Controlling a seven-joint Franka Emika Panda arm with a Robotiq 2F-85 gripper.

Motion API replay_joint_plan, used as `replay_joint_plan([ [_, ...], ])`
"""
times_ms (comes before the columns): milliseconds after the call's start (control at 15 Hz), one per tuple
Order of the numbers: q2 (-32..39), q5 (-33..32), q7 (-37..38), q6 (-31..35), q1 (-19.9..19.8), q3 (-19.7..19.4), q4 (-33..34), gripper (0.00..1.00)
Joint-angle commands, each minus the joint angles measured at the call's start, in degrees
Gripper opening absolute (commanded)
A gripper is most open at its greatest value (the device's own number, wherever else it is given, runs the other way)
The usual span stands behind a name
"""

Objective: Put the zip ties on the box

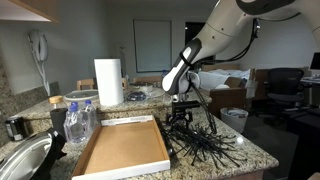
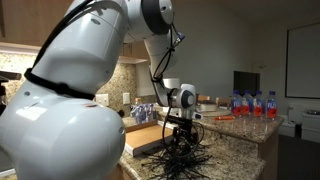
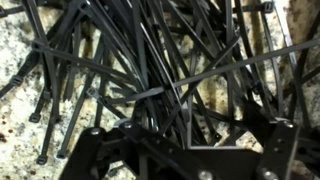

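I am working the pick-up step. The end effector (image 1: 182, 120) is hanging low over the zip ties (image 1: 205, 150), which are lying in a spiky black tangle on the counter (image 1: 252, 156), just beside the box (image 1: 122, 150) along one of its long sides. In the wrist view the fingers (image 3: 93, 150) are standing wide apart with many strips crossing between them, and nothing is clamped yet. As far as I am seeing, no ties are lying in the box. I am judging that the next move calls for sinking slightly, closing on a thick bundle, lifting clear, then swinging over the box before letting go. Loose strips may be slipping out, so I am aiming for the tangle's dense middle.
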Motion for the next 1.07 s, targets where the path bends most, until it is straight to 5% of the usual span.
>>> replay_joint_plan([
  [0,-4.7,1.3,-0.6,0.8,-1.4,0.4,-5.0,1.00],
  [1000,-3.1,-2.8,2.5,9.2,0.0,-1.5,-9.4,1.00],
])
